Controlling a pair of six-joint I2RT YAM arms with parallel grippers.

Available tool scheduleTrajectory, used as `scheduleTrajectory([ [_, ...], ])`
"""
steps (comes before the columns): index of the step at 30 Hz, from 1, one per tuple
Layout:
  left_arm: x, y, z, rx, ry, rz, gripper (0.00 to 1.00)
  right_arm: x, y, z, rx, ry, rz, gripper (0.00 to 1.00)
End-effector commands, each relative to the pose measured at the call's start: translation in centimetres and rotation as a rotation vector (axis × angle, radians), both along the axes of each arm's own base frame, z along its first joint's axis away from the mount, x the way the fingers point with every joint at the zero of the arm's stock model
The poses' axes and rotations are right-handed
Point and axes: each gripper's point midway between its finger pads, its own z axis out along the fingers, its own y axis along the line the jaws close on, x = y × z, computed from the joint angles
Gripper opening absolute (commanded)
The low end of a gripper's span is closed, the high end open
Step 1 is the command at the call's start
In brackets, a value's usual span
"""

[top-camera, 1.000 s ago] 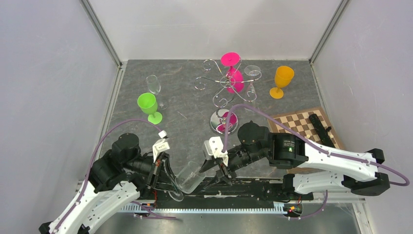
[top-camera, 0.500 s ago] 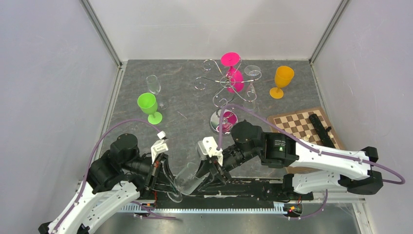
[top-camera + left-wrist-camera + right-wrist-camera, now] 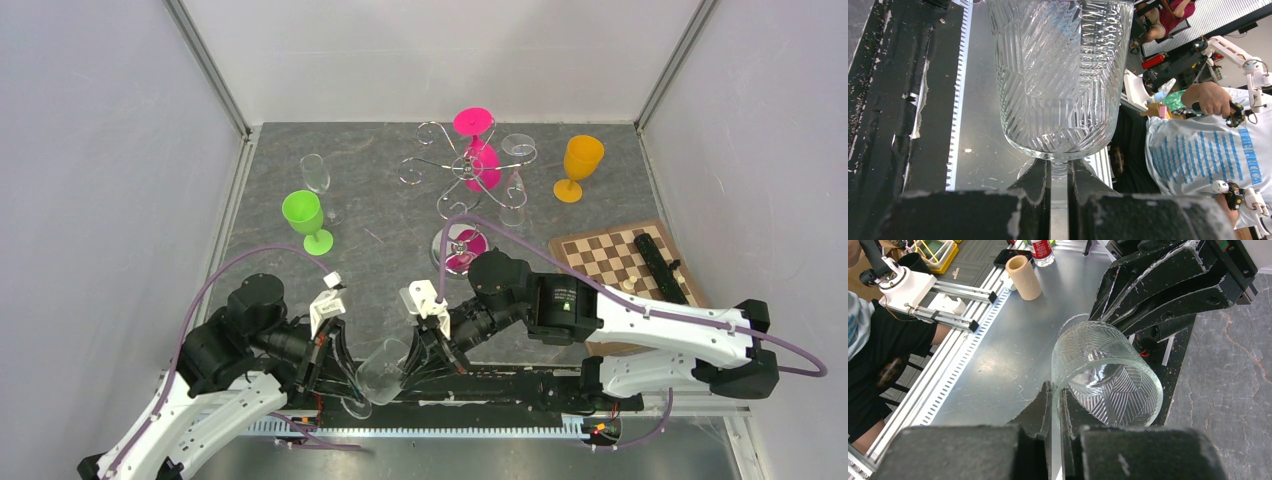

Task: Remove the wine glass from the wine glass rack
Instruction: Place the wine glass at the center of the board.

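While both of my arms reach in high above the near edge of the table point(image 3: 300, 250), the wine glass point(image 3: 381, 368) hangs between them. It is well apart from the wine glass rack point(image 3: 452, 180), which stands farther back in the middle. So I think the glass is already off the rack.

My left gripper point(image 3: 1059, 175) is squeezed tight on the thin stem, just under the bowl. I think I hold it there because the stem is the one slim part my fingers fit around. My right gripper point(image 3: 1054, 402) is pinched on the rim, with one finger inside the bowl and one outside, and the clear wall between them. With a hold at each end, the glass cannot swing or slip. To me this looks like passing it from one arm to the other.

The glass is not standing up. It leans over, and its long line runs from the foot by my left gripper to the open mouth by my right one. The mouth points to the right and a bit away from me. A pink glass point(image 3: 483, 160) hangs on the rack.
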Motion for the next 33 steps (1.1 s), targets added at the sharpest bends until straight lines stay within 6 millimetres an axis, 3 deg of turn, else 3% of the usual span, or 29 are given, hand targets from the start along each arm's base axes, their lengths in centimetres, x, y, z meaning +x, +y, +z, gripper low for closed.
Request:
scheduleTrajectory([
  [1,1.1,-0.6,2.0,-0.052,-0.087,0.029,0.16,-0.5,-0.1,1.7,0.075,-0.008,0.016,0.00],
  [5,1.5,-0.8,1.7,-0.039,-0.087,0.043,0.40,-0.4,-0.3,2.1,0.093,-0.012,0.003,0.00],
  [10,2.1,-1.1,1.5,-0.023,-0.086,0.065,0.54,-0.2,-0.8,2.5,0.108,-0.023,-0.011,0.00],
  [17,3.8,-1.8,1.0,0.021,-0.088,0.124,0.60,0.6,-2.3,1.7,0.038,-0.052,-0.076,0.00],
  [25,5.6,-2.8,0.4,0.050,-0.076,0.175,0.64,2.2,-5.4,-1.0,-0.038,-0.045,-0.232,0.00],
  [33,6.4,-3.2,-0.5,0.075,-0.069,0.200,0.64,6.4,-9.6,-1.7,-0.122,-0.069,-0.547,0.00],
])
